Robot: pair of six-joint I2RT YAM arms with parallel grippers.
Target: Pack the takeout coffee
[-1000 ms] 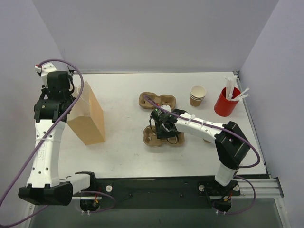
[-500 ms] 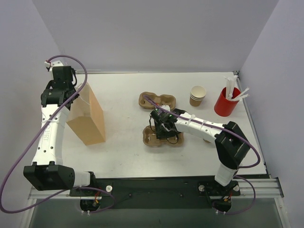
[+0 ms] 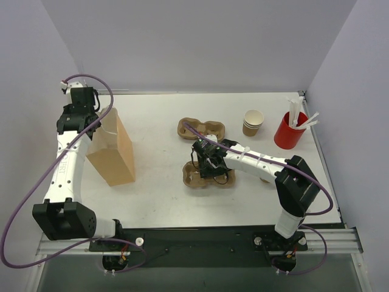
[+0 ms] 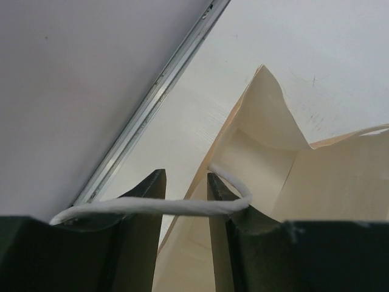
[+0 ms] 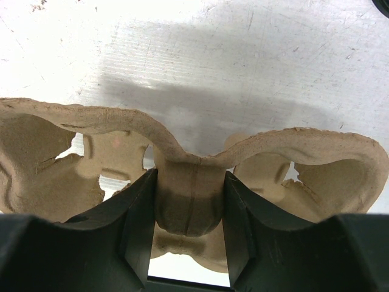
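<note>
The takeout coffee (image 3: 253,122) is a small tan paper cup standing at the back right, apart from both arms. The brown paper bag (image 3: 115,155) stands open at the left. My left gripper (image 3: 92,123) is at the bag's top rim. In the left wrist view the left gripper (image 4: 185,176) is a little open, the bag's (image 4: 340,176) edge runs between its jaws and the white cord handle (image 4: 152,207) lies across both fingers. My right gripper (image 3: 209,163) is shut on the centre post (image 5: 188,201) of a pulp cup carrier (image 3: 191,176) on the table.
A second pulp carrier (image 3: 201,128) lies just behind the held one. A red cup (image 3: 289,129) full of white sticks stands at the far right, next to the paper cup. Walls close in at the left, back and right.
My left arm has swung up and back, with its gripper still close at the left top rim of the bag. The right arm and the carrier have not moved.
</note>
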